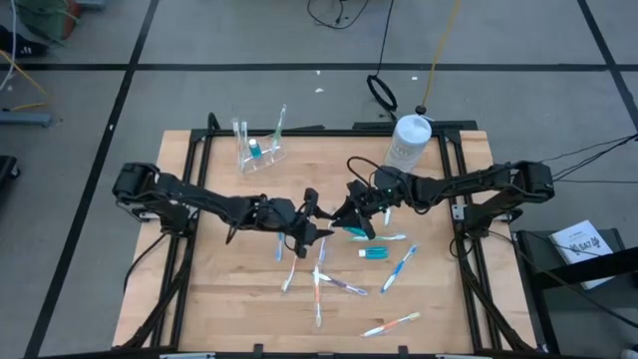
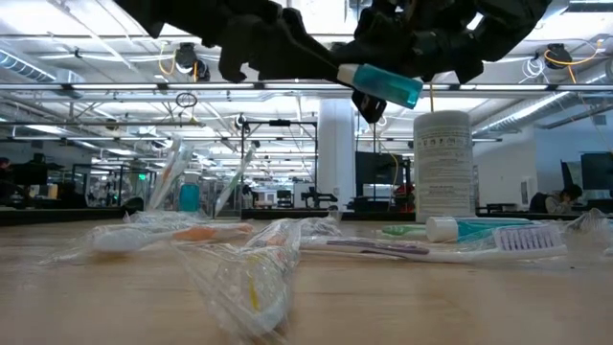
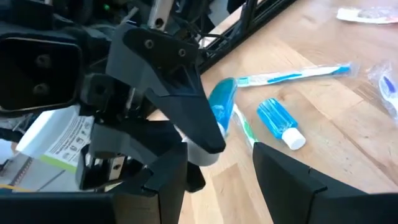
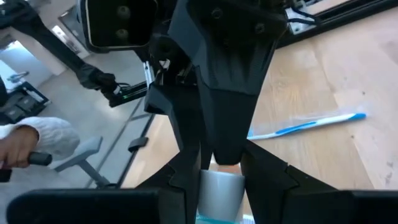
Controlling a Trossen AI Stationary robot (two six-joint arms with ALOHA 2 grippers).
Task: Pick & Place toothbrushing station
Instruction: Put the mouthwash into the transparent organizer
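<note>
Fingers (image 4: 264, 171) of my right gripper (image 1: 351, 221) are clenched on a teal toothpaste tube (image 2: 379, 84), held in the air above the middle of the wooden table (image 1: 219, 299). My left gripper (image 1: 311, 214) meets it nose to nose, fingers (image 3: 283, 180) spread and released, holding nothing.

From table level, wrapped toothbrushes (image 2: 239, 278) lie nearest, with a second tube (image 2: 469, 228) just beyond on the right; this view alone shows the held tube well clear of the wood. From above, loose brushes (image 1: 334, 284) scatter across the near half and a blue brush (image 1: 401, 267) lies right of centre.

Farther back, the overhead view places the clear plastic cup (image 1: 255, 152) at the far left, brushes standing in it, and a large white bottle (image 1: 407, 145) at the far right. Only my right wrist camera catches a person's hand (image 4: 18, 140) beyond the table.
</note>
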